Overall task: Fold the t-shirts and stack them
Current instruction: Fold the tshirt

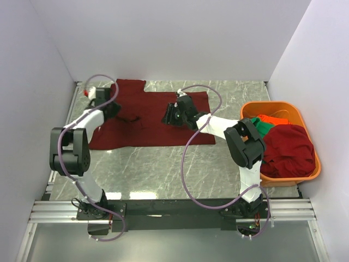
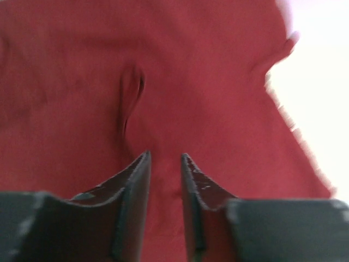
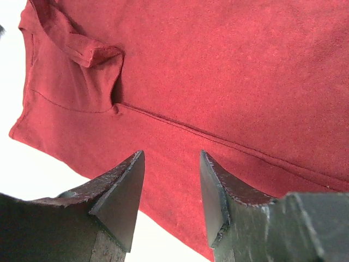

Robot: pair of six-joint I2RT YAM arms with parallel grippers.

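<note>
We see one spread maroon t-shirt lying flat on the far half of the desk, running from the left side to about the centre. The left gripper is low over the shirt's left part. In the left wrist view its fingers stand a little apart with a narrow gap. Only the cloth under them shows through, and nothing is pinched. A small pucker sits in the fabric just beyond the fingertips.

The right gripper is low over the shirt's right part. In the right wrist view its fingers are parted wider and hold nothing. The shirt lies below, with a seam line running across and a rolled fold at far left. This gripper doesn't touch the cloth; we can't tell whether the left one does.

The orange basket stands at the right edge of the desk, well apart from the spread shirt. A second maroon t-shirt is bunched inside it, with a green t-shirt and an orange-red t-shirt on the far-left side of that pile.
</note>
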